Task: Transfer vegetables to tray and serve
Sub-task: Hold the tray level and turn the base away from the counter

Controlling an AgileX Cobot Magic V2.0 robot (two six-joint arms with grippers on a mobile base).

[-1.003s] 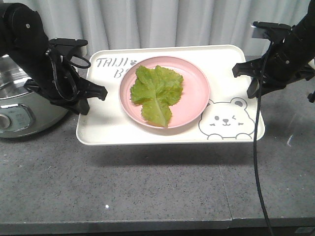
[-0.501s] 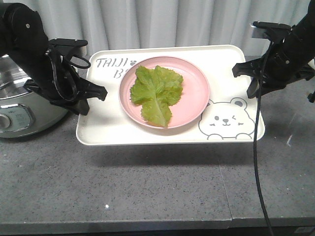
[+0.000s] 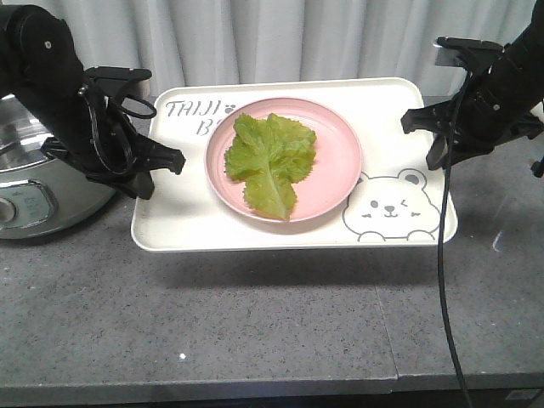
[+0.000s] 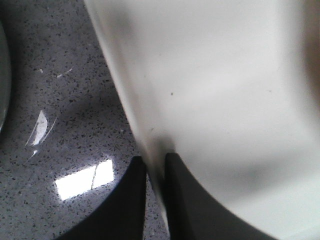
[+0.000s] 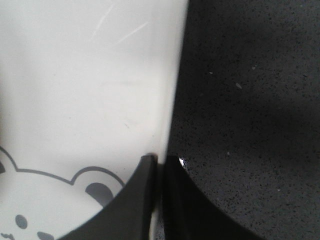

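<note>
The cream tray [image 3: 183, 223] with the bear drawing hangs above the grey counter, casting a shadow below it. A pink plate [image 3: 340, 157] rests on the tray, and the green lettuce leaf, the vegetables [image 3: 270, 161], lies flat on the plate. My left gripper [image 3: 157, 163] is shut on the tray's left rim [image 4: 150, 150]; its jaws pinch the rim from both sides. My right gripper [image 3: 432, 136] is shut on the tray's right rim [image 5: 167, 125], next to the bear's ear.
A silver rice cooker [image 3: 34, 183] stands at the far left, close behind my left arm. A grey curtain [image 3: 289, 38] hangs behind the tray. The speckled counter [image 3: 272, 323] stretches to the front edge, with a seam at lower right.
</note>
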